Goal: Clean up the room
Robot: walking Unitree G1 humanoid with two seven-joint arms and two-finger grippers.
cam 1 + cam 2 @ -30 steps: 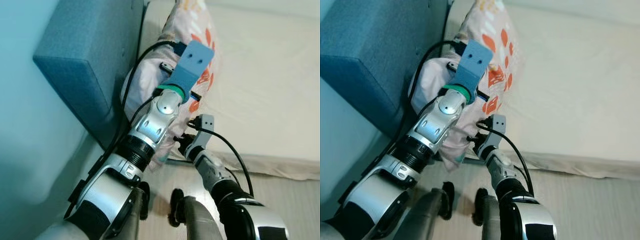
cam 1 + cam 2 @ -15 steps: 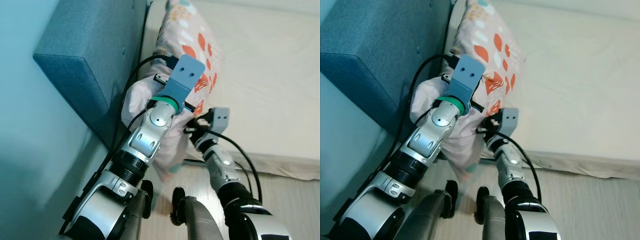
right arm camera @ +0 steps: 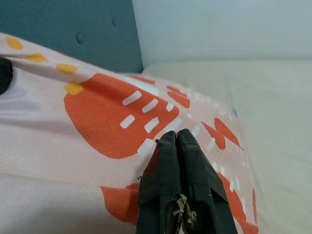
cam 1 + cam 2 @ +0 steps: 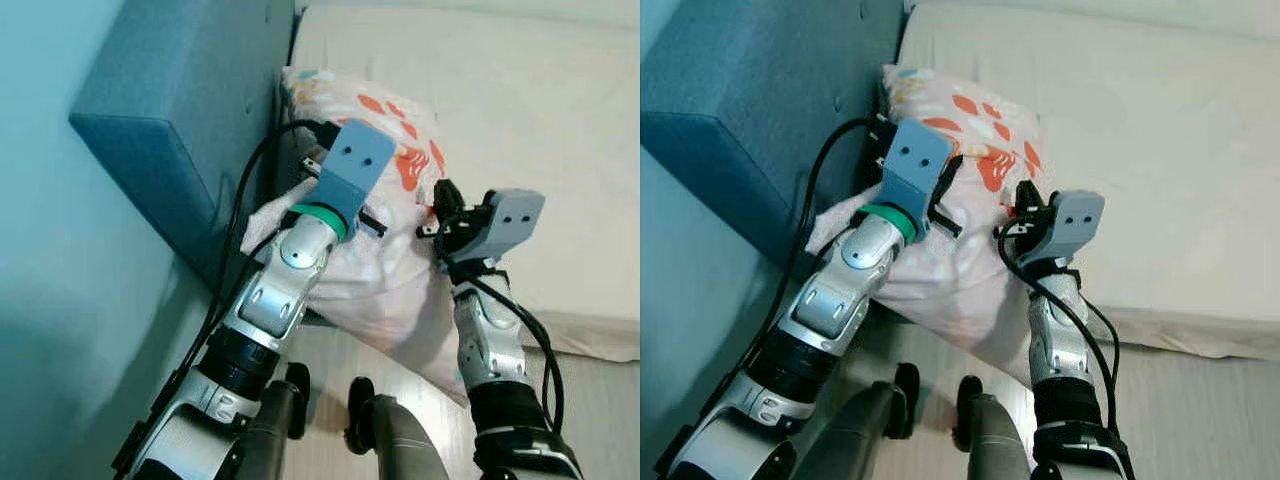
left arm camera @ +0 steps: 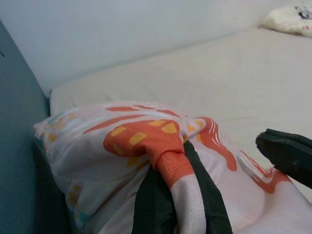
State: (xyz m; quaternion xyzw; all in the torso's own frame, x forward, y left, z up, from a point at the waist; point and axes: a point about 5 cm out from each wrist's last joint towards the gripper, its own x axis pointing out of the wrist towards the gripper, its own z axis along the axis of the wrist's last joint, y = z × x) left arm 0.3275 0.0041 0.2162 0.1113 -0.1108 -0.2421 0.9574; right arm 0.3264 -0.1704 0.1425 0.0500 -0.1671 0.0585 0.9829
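A white pillow (image 4: 385, 275) with orange and yellow prints lies tilted across the mattress corner, against the blue headboard (image 4: 190, 100). One end hangs over the bed's front edge. My left gripper (image 5: 168, 163) is shut on a fold of the pillow's cover near its headboard side; the cloth runs up between the black fingers (image 5: 148, 200). My right gripper (image 3: 176, 139) is shut, its tips pressed into the pillow's cover on the side toward the open mattress. That gripper (image 4: 440, 205) shows in the left eye view just ahead of its grey wrist camera.
The cream mattress (image 4: 560, 120) stretches away to the right and back. A second pillow (image 5: 292, 17) rests at its far end. Pale wood floor (image 4: 600, 400) lies along the bed's front. A teal wall (image 4: 60, 300) closes in on the left.
The pillow has swung from standing upright against the headboard to lying flatter over the mattress corner. Both grippers shifted with it, the right one moving up and to the right.
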